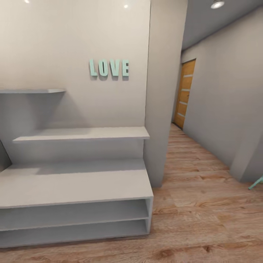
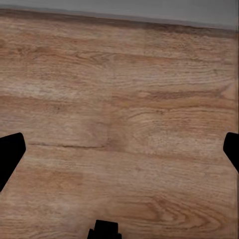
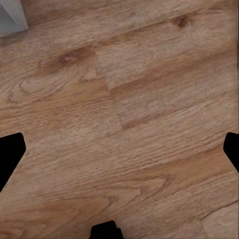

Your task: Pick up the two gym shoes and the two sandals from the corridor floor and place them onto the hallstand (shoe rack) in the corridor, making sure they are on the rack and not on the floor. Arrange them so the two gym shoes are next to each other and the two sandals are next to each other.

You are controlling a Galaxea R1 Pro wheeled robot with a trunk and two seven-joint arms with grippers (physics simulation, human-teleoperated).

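Head view: the shoe rack (image 1: 73,186) stands against the wall at the left. It is a pale grey unit with a broad low top, two long open slots below and two staggered shelves above. Its visible surfaces carry nothing. The wood floor (image 1: 204,204) runs from the rack's right end into a corridor that leads to an orange door (image 1: 184,93). Pale green letters reading LOVE (image 1: 109,68) are mounted on the wall above the rack. A pale green object (image 1: 256,182) is cut off by the frame's right edge; it cannot be identified.

Left wrist view: the left gripper (image 2: 119,159) points at bare floor planks. Its dark fingertips (image 2: 10,154) sit at opposite frame edges, spread wide, with nothing between them. A grey band borders the floor at the far edge.

Right wrist view: the right gripper (image 3: 119,159) likewise points at bare planks, fingers spread wide and holding nothing. A grey corner (image 3: 12,15), probably the rack, shows at one corner.
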